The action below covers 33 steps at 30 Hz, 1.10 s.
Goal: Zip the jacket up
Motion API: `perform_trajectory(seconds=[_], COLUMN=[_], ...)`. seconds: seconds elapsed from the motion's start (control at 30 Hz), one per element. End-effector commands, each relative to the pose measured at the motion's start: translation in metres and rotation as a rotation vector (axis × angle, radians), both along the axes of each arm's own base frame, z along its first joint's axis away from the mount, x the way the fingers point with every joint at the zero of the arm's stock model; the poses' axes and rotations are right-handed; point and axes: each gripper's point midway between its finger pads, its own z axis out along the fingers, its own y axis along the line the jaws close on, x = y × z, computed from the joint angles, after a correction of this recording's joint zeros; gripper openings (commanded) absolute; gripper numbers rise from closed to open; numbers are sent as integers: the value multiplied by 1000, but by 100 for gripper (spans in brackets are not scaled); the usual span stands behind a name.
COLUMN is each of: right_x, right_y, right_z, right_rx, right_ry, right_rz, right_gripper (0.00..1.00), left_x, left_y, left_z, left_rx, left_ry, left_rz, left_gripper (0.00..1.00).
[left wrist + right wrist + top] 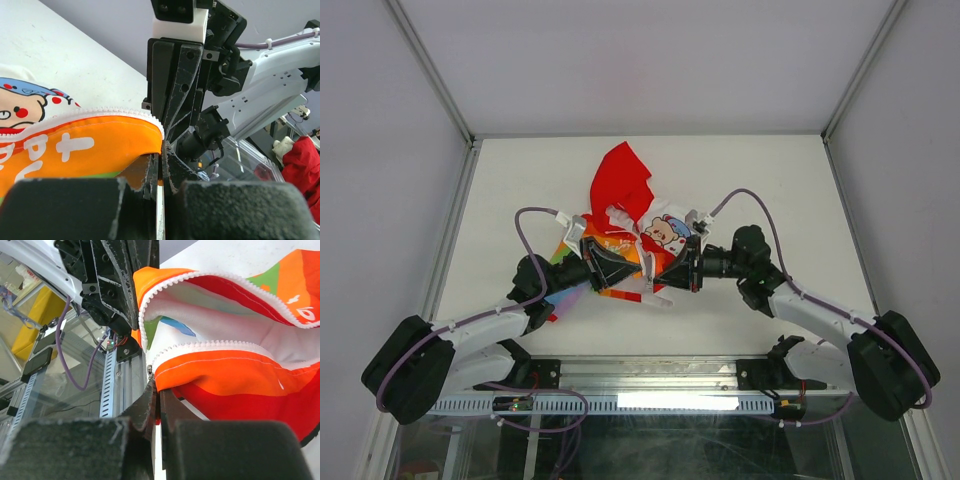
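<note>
The jacket (638, 225) lies mid-table, red hood (622, 178) towards the back and the white bear-print body (666, 232) beside it. My left gripper (625, 268) and right gripper (667, 268) meet tip to tip at its lower front edge. In the left wrist view the left gripper (162, 152) is shut on the corner of the orange panel (85, 145), which is edged with white zipper teeth. In the right wrist view the right gripper (158, 391) is shut on the other orange front edge (225, 372), just below the small metal zipper slider (149, 371). The zipper is open.
The white table (740, 170) ends in white walls at the back and sides. A metal rail (650, 400) with the arm bases runs along the near edge. Each arm's purple cable (525, 225) loops above the table.
</note>
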Motion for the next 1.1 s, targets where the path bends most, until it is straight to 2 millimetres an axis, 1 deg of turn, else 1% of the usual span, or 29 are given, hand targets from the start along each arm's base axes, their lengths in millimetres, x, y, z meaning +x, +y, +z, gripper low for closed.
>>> perform_trajectory(seconds=[0.0,0.3,0.63,0.8,1.07], right_x=[-2,-2,-7,-7,-7], right_y=[13,14,15,15,15], right_z=[32,38,39,35,32], right_rx=[73,89,108,98,92], right_ry=[-111,-147,-154,-141,-137], right_rz=[58,60,83,87,78], right_gripper=[0,0,0,0,0], left_x=[-8,-11,-8,-6,-4], left_y=[1,0,0,2,5], left_z=[29,28,27,31,31], left_rx=[-70,-70,-61,-72,-67], left_ry=[-121,-125,-125,-130,-137], left_rz=[-42,-62,-49,-23,5], left_gripper=[0,0,0,0,0])
